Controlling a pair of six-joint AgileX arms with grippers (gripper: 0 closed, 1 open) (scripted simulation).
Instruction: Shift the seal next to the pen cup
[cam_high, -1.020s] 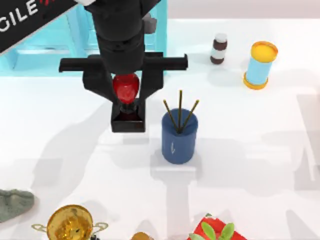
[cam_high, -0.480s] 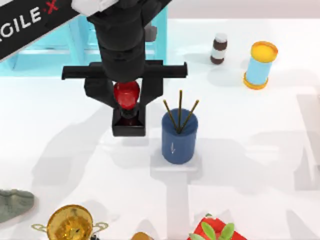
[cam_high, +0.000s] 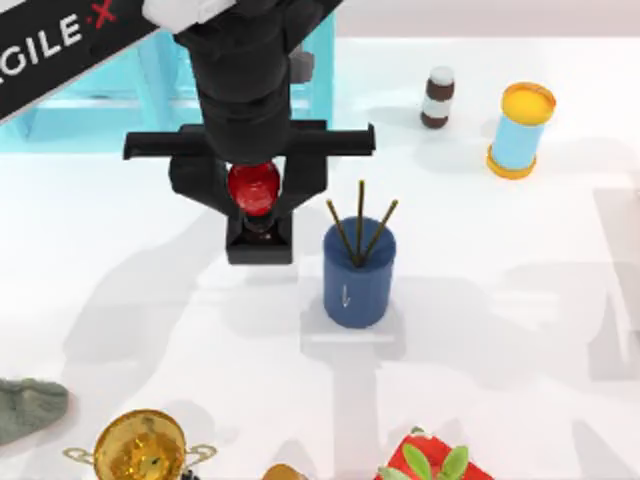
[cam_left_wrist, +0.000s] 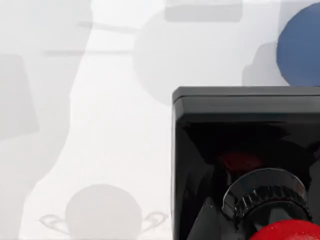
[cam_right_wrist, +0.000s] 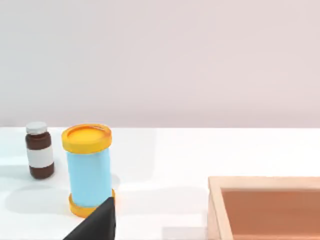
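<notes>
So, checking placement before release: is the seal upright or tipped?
Upright: in the top view the seal's red knob sits over its black base, fingers of the left gripper flanking it, left of the pen cup.

A narrow strip of bare white worktop (cam_high: 520, 300) separates the black-based, red-knobbed seal (cam_high: 256, 215), flanked by the left end effector (cam_high: 254, 195), from the dark blue cylindrical pen cup (cam_high: 358, 272) on its right. The cup's three thin sticks fan upward, crowding any approach from above. Right of the cup the worktop lies open up to the small brown-and-white bottle (cam_high: 437, 97) and the light-blue can with orange rims (cam_high: 520, 130) near the far edge. The near edge is lined by a gold trophy (cam_high: 142, 447), a grey cloth (cam_high: 28, 408) and a red item with green leaves (cam_high: 430, 462).
</notes>
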